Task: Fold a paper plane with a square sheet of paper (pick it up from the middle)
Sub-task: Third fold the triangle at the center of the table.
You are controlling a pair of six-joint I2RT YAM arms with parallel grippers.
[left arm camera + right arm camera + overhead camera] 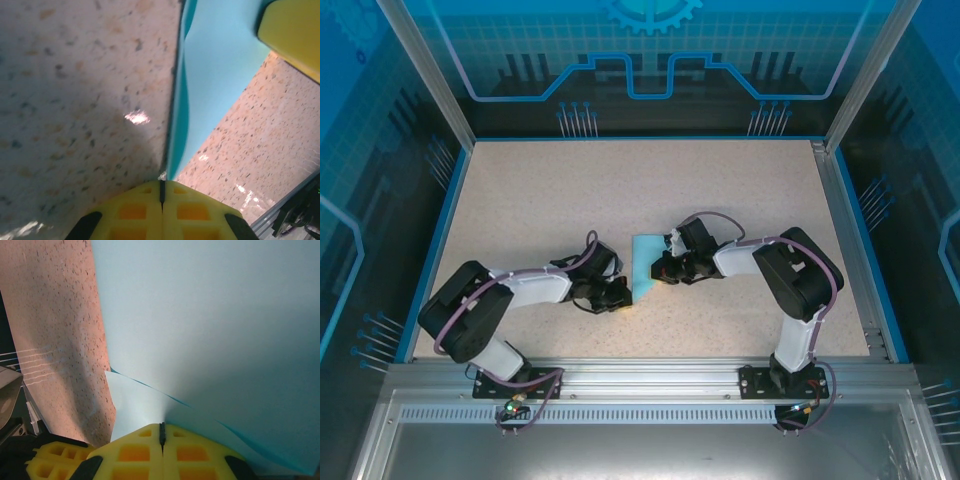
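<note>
**Fold under way: both claws pinched on the sheet**

Position: the sheet [645,262] is mid-table [570,190], between the two claws. From above it reads as a narrow blue patch, not a full square. I judge it is partly folded or lifted, with no plane shape yet.

Step, my judgement:
- Carry the raised part over as one flat panel, the left claw moving while the right holds still so the paper neither twists nor tears between them.
- Bring edge to edge before pressing down. A skewed first crease will spoil every later fold.
- Let go only once the paper lies flat, since a thin sheet springs back.

Left claw [617,297]: fingers together. In its wrist view the sheet's edge [220,75] runs straight out of the fingertip line, so it is clamped on the sheet near a corner. The paper there stands up off the table, bowed, with shadow beside it.

Right claw [663,270]: fingers together, clamped on the sheet's right side. In its wrist view the blue rises from the pinch. A second layer with a slanted edge shows below.
</note>
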